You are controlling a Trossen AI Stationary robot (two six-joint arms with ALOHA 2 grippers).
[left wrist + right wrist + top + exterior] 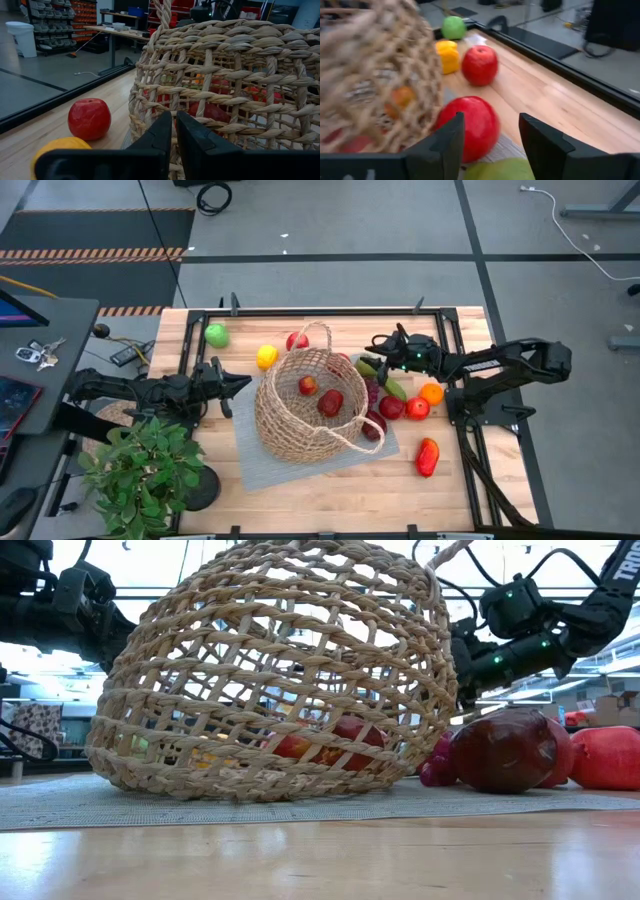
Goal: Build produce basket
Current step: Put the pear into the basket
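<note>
The tan wicker basket (305, 408) stands upright on the grey mat (250, 460), its mouth turned up, with two red fruits (330, 402) inside. My left gripper (247, 383) is shut, level at the basket's left wall (210, 85). My right gripper (374, 343) is open at the basket's far right, and touches nothing. Beyond its fingers are a red apple (470, 127) and a long green vegetable (500, 170). Loose produce lies around: a green apple (216, 334), a yellow fruit (266, 356), a red apple (297, 340), an orange (431, 392) and a red pepper (427, 457). My left gripper's shut fingertips (167, 120) stand right at the upper part of the basket's left wall (150, 107), coming level from the table's left. Whether they touch the wicker I cannot tell.
A leafy potted plant (140, 470) stands at the table's near left corner, beside my left arm. More red fruits (404, 408) and dark grapes (372, 390) crowd the mat's right edge. Black rails (330, 310) frame the table. Bare wood (330, 490) shows along the near side.
</note>
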